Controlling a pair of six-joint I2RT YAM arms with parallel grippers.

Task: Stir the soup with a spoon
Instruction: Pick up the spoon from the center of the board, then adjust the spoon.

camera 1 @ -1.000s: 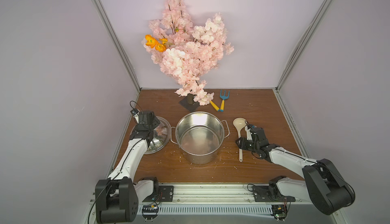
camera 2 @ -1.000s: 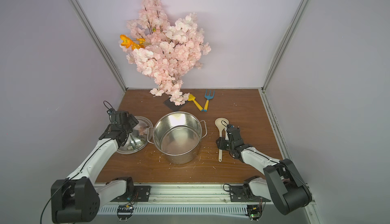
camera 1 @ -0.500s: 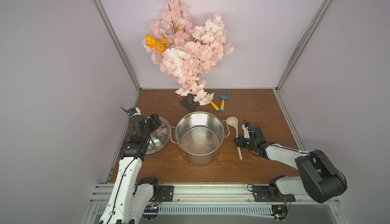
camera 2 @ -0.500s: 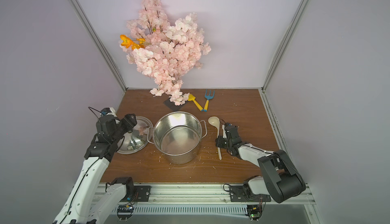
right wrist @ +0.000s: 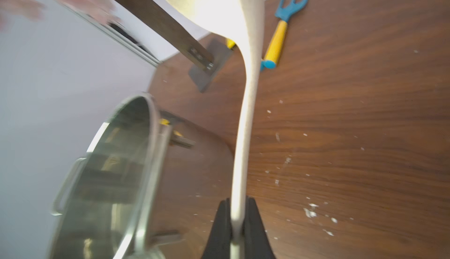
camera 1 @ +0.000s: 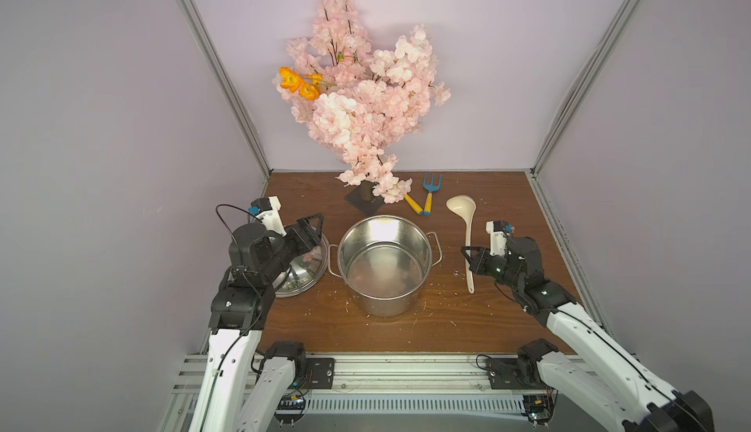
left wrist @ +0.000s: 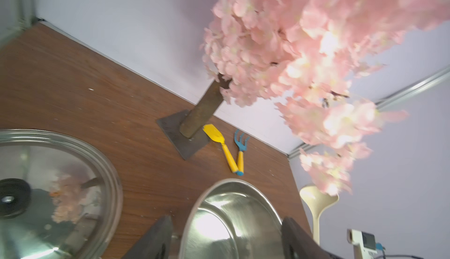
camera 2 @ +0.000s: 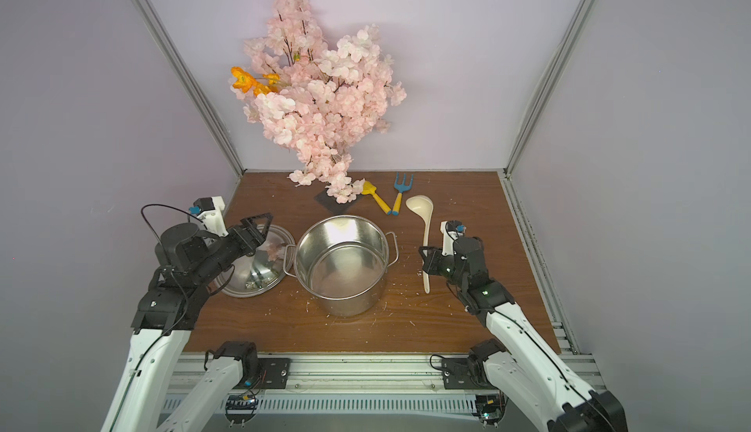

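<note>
The spoon (camera 1: 467, 239), a cream ladle, lies right of the steel pot (camera 1: 386, 263), its bowl toward the back wall. My right gripper (camera 1: 467, 253) is shut on its slim handle, near the lower end; the black fingers (right wrist: 253, 211) pinch the spoon (right wrist: 248, 99) from both sides. The bowl end looks raised off the table. The soup shows only as the pot's bare shiny inside (camera 2: 341, 271). My left gripper (camera 1: 315, 226) hangs open above the pot lid (camera 1: 300, 275), left of the pot, with nothing between its fingers (left wrist: 158, 235).
A pink blossom tree (camera 1: 365, 96) on a dark base plate (camera 1: 365, 204) stands behind the pot and overhangs it. A blue garden fork (camera 1: 430, 190) and a yellow-handled tool (camera 1: 412, 204) lie at the back. Walls close in on three sides.
My right gripper has shut on the spoon's handle, and the spoon's bowl has shifted toward the back wall. My left arm has risen from the lid and pulled back a little.
</note>
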